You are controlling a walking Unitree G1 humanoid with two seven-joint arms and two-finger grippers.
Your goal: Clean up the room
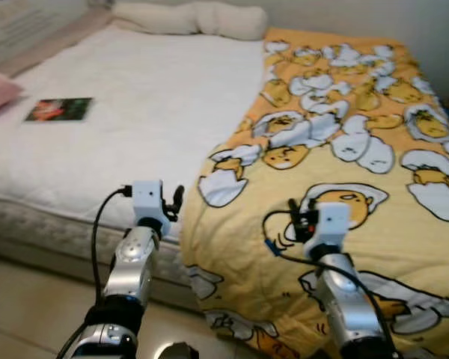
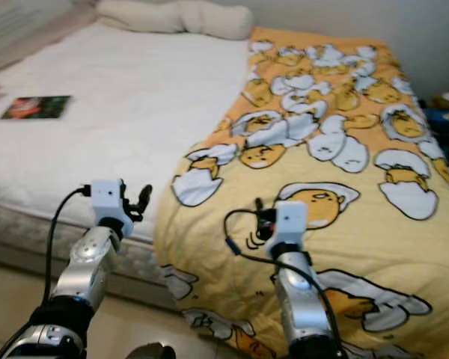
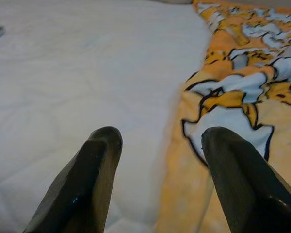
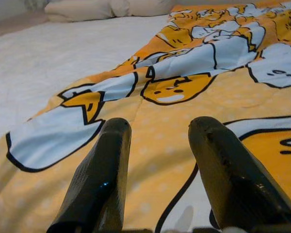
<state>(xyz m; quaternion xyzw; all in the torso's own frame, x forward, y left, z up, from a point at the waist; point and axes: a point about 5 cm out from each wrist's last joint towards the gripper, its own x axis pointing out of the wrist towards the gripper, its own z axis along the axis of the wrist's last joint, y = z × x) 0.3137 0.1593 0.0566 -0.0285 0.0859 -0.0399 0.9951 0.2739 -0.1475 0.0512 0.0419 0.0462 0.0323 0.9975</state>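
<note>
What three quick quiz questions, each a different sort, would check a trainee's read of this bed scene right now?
1. True or false: the yellow cartoon-print blanket covers the whole white mattress.
2. Multiple choice: the small dark booklet lies on A) the blanket, B) the bare mattress, C) the floor.
3. Fill in: both the left gripper and the right gripper have fingers that are ____.

Key: 1 false, it covers the robot's right side, hanging over the foot edge; 2 B; 3 open, holding nothing.
</note>
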